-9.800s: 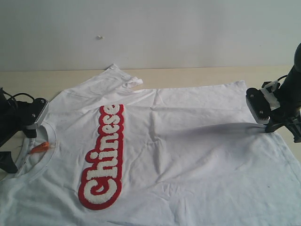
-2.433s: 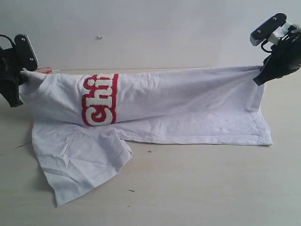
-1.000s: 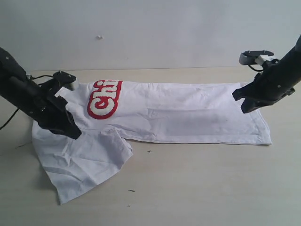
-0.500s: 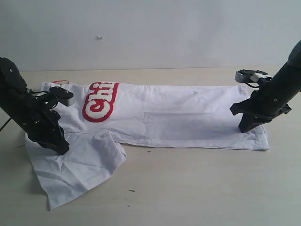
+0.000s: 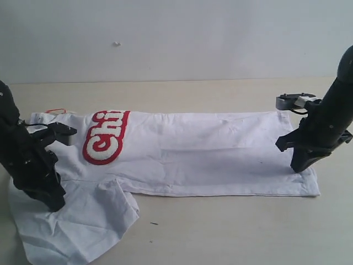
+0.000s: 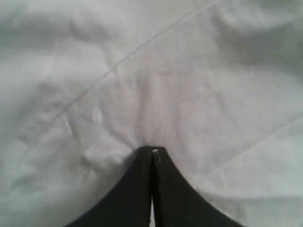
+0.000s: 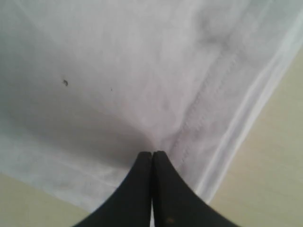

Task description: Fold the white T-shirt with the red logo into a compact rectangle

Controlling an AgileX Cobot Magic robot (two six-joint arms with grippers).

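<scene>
Half the red logo (image 5: pixel 106 138) probably underneath

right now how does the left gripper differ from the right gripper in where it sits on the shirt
The left gripper sits at the end of the white T-shirt with the red logo, by the loose sleeve; the right gripper sits at the hem end. Cloth puckers strongly around the left gripper's tip; at the right gripper it lies smoother. Both are shut on the shirt, tips down.

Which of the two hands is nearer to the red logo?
The left hand, pinching the white T-shirt at the sleeve end where the red logo lies; the right hand pinches the opposite hem end.
</scene>
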